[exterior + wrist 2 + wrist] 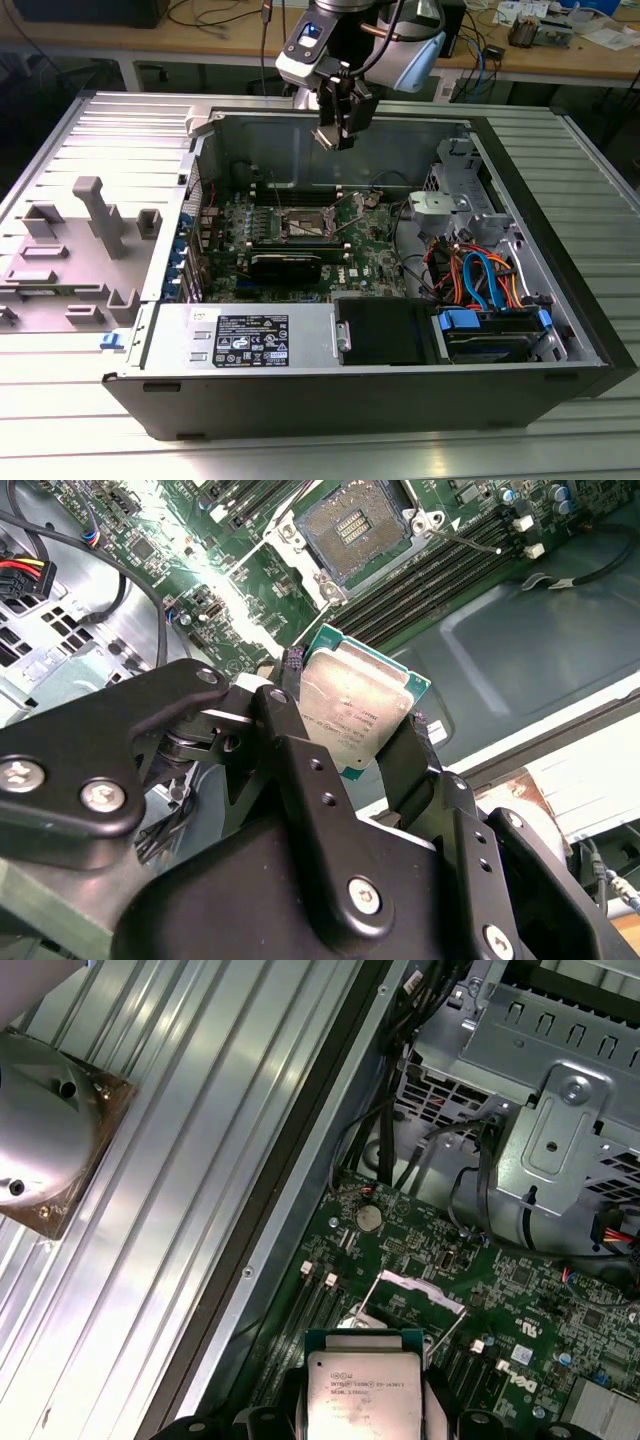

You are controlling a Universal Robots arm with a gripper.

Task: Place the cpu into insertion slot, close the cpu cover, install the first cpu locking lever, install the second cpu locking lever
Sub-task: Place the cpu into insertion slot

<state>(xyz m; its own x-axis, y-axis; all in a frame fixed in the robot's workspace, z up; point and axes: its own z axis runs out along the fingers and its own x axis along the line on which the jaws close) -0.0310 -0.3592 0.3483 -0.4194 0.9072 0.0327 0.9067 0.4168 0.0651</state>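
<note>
The black two-fingered hand [337, 135] on the arm hangs above the small square dark insertion slot with its silvery rim [308, 222], well apart from it and over the back wall of the open grey computer case [350, 400] that contains the slot. The hand is closed on the small flat square cpu with the silvery-grey metal top [352, 712]. In the second wrist view the hand [355, 702] pinches two opposite edges of the chip, whose green underside edge shows at one corner. In the first wrist view the cpu [365, 1392] sits upright between the black fingers [296, 1405], with the slot partly hidden behind it. The slot [355, 525] lies bare, its contact field exposed, on the green motherboard [200, 570]. Near the slot, the thin silver-grey cpu cover [420, 1290] appears raised, with thin metal rods [366, 1295] angled up on either side of it. Long narrow black memory slots [420, 580] run just beside the slot. A long black graphics card [285, 265] lies just beside the slot on its near side. Blue and orange cables [480, 275] bunch well apart from the slot, toward the exterior view's right. The case rests on a ribbed metal tabletop [560, 130].
</note>
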